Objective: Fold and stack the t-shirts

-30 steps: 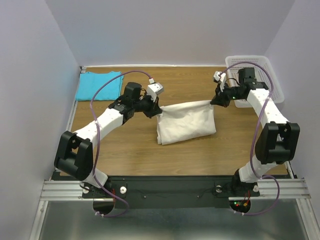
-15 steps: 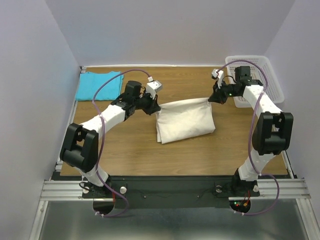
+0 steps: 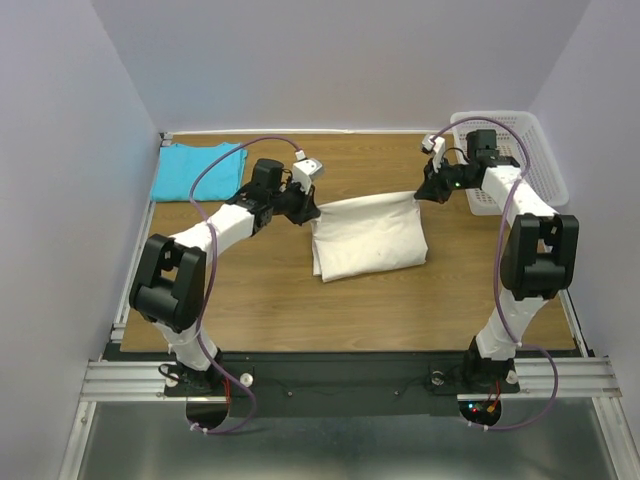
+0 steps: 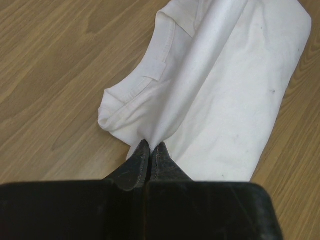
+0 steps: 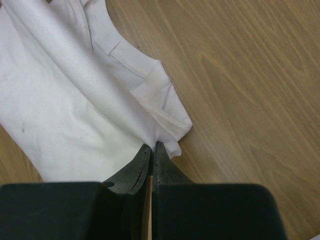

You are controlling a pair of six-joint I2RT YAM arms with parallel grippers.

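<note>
Wood table (image 3: 260, 300); only the top view shows the blue shirt (image 3: 200, 170) upper left and one basket (image 3: 540, 160) upper right. Two shirts; the left gripper (image 4: 151, 146) and right gripper (image 5: 151, 146) each pinch the cream shirt (image 3: 368, 240).

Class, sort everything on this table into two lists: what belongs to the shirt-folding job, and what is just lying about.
Belongs to the job: cream-white t-shirt, pinched at each end by the left gripper and right gripper; turquoise t-shirt, far left corner.
Just lying about: white mesh basket, far right.
</note>
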